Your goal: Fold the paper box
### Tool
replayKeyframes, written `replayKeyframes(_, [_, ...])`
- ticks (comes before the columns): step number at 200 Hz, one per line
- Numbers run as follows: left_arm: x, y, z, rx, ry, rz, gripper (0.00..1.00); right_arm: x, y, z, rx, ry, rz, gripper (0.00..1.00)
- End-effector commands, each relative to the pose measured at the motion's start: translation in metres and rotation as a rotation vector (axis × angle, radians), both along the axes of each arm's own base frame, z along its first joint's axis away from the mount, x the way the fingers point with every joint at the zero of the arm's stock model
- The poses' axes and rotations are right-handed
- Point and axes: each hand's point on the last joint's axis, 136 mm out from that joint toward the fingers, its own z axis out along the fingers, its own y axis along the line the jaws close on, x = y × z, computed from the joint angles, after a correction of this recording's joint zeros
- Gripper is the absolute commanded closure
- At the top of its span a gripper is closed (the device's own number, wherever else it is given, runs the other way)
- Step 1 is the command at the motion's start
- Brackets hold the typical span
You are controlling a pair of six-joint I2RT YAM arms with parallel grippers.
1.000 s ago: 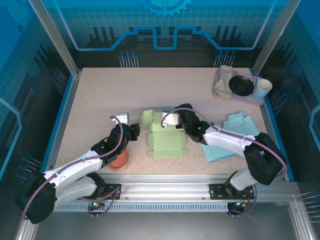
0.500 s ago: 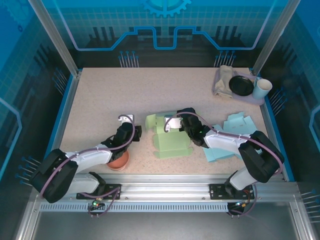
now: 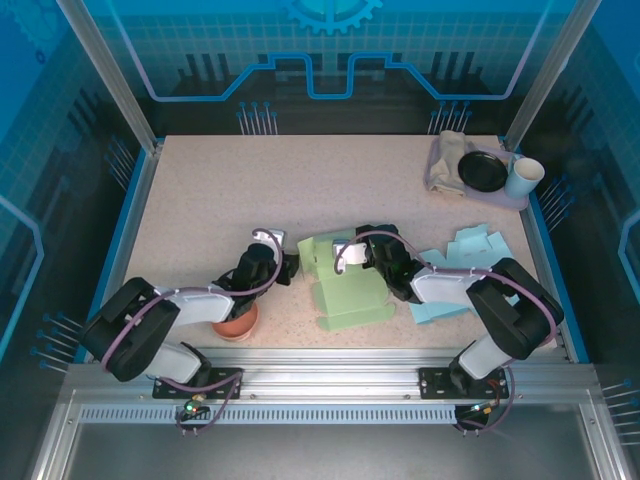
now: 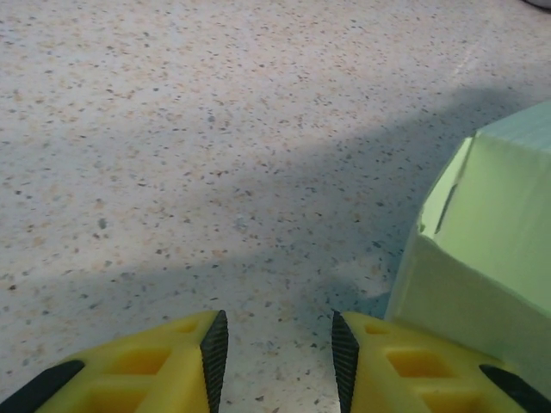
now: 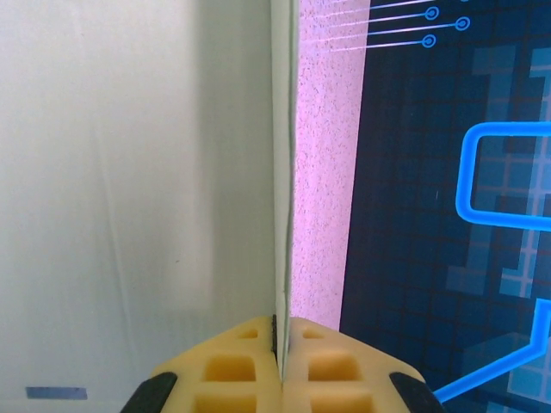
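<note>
Paper box (image 3: 350,300) edge in tight right fingers (image 5: 232,370); left fingers (image 4: 155,370) narrow, beside box.

In the left wrist view, the green paper box (image 4: 482,249) is cut off by the right and lower edges, and the left gripper (image 4: 275,344) by the lower edge. In the right wrist view, the box panel is cropped at the top and left, and a small blue-grey mark (image 5: 56,392) on it is too blurred to be read. From above, the terracotta dish (image 3: 238,326) is partly covered by the left arm (image 3: 190,300), and the blue paper sheets (image 3: 478,245) by the right arm (image 3: 450,283).
</note>
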Motion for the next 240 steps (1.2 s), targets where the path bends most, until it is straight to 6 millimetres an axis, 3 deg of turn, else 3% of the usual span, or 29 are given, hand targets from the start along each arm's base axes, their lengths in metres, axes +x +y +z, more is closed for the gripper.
replayKeyframes(1, [-0.003, -0.011, -0.003, -0.024, -0.011, -0.072, 0.60, 0.005, 0.005, 0.011, 0.044, -0.052, 0.023, 1.00])
replayKeyframes(47, [-0.008, -0.029, -0.003, -0.066, 0.002, -0.138, 0.62, 0.005, 0.003, 0.011, 0.035, -0.055, 0.017, 1.00])
replayKeyframes(141, [-0.013, -0.041, -0.004, -0.111, 0.035, -0.131, 0.62, 0.003, 0.001, 0.006, 0.000, -0.033, 0.011, 1.00])
replayKeyframes(166, [-0.015, -0.029, -0.006, -0.074, 0.053, -0.073, 0.62, 0.003, 0.001, 0.007, -0.002, -0.035, 0.010, 1.00])
replayKeyframes(201, [-0.019, 0.006, -0.012, -0.005, 0.081, 0.086, 0.59, 0.003, 0.001, 0.007, -0.006, -0.034, 0.007, 1.00])
replayKeyframes(240, [-0.025, 0.012, -0.011, 0.003, 0.099, 0.096, 0.58, 0.002, 0.001, 0.005, -0.011, -0.026, 0.009, 1.00])
